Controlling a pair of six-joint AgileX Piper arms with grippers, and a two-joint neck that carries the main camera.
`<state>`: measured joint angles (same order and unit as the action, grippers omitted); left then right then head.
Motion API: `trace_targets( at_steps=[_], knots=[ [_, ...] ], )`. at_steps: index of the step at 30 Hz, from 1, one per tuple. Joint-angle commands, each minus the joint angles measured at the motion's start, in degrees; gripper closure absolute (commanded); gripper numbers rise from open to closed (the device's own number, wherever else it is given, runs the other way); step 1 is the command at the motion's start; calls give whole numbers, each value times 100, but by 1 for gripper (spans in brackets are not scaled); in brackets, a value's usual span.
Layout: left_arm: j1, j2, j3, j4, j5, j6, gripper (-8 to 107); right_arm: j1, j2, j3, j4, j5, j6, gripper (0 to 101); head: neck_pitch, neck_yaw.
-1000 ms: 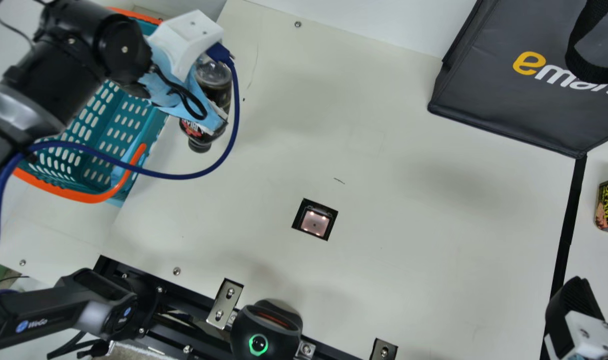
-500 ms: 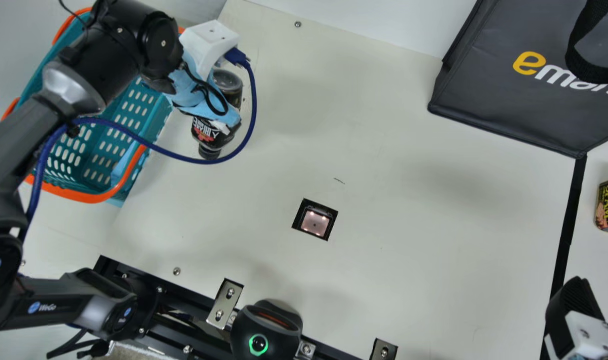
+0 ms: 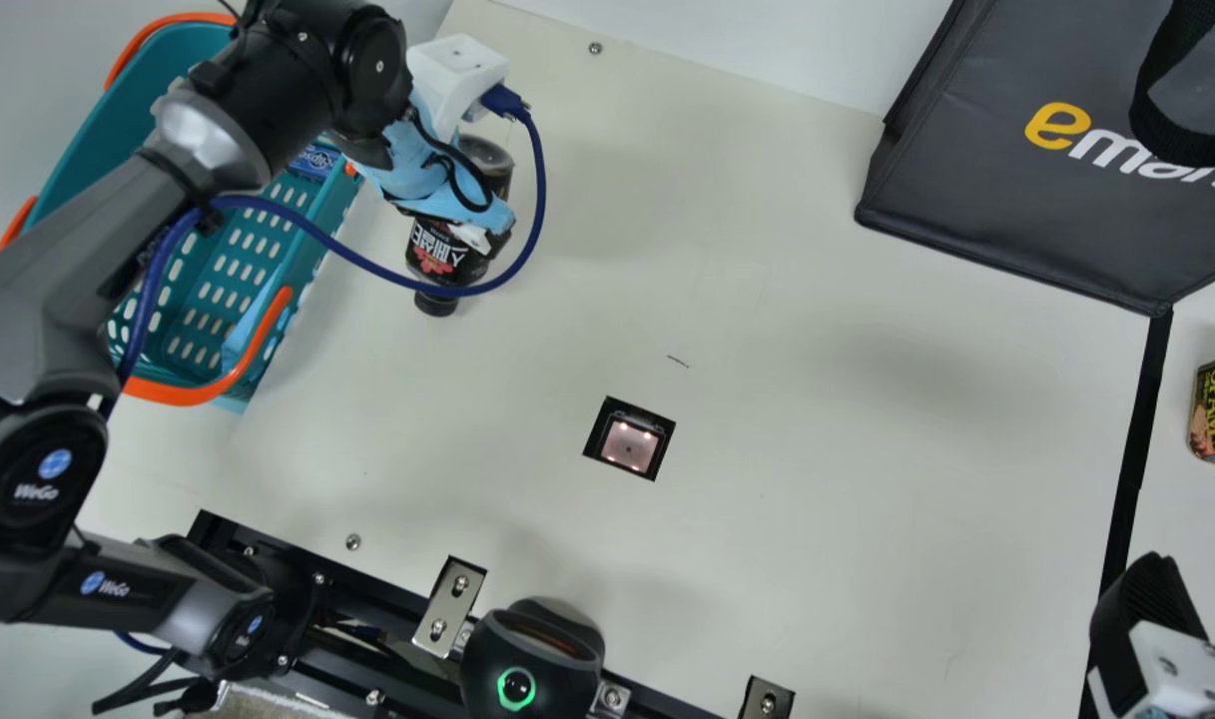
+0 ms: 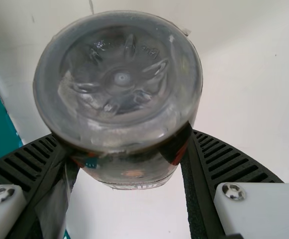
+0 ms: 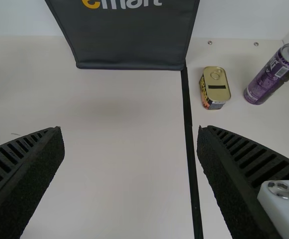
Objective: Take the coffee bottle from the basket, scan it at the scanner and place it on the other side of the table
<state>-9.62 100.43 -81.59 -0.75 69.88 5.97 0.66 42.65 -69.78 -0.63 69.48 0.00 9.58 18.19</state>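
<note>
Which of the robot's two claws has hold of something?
The left gripper: its fingers hold the coffee bottle, while the right gripper is open with nothing between its fingers.

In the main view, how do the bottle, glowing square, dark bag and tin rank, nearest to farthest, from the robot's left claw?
From the left claw:
1. Bottle: held in it.
2. Glowing square: near the view's middle.
3. Dark bag: upper right.
4. Tin: at the right edge.

Main view, I've got glossy plastic coffee bottle (image 3: 449,256) and smooth plastic basket (image 3: 180,390) upper left, matt fabric-look bag (image 3: 1026,215) upper right, smooth tabletop (image 3: 817,479) centre.
</note>
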Motion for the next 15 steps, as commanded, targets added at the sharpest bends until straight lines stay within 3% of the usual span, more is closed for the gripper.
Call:
trace_targets(
  at_steps=[1,15],
  knots=[
    [-9,72,-71,-25,3,-32,107,0,0,0,0,0,0,6,-166,23],
    [30,661,-660,-138,-67,-327,107,0,0,0,0,3,0,6,-166,23]
  ],
)
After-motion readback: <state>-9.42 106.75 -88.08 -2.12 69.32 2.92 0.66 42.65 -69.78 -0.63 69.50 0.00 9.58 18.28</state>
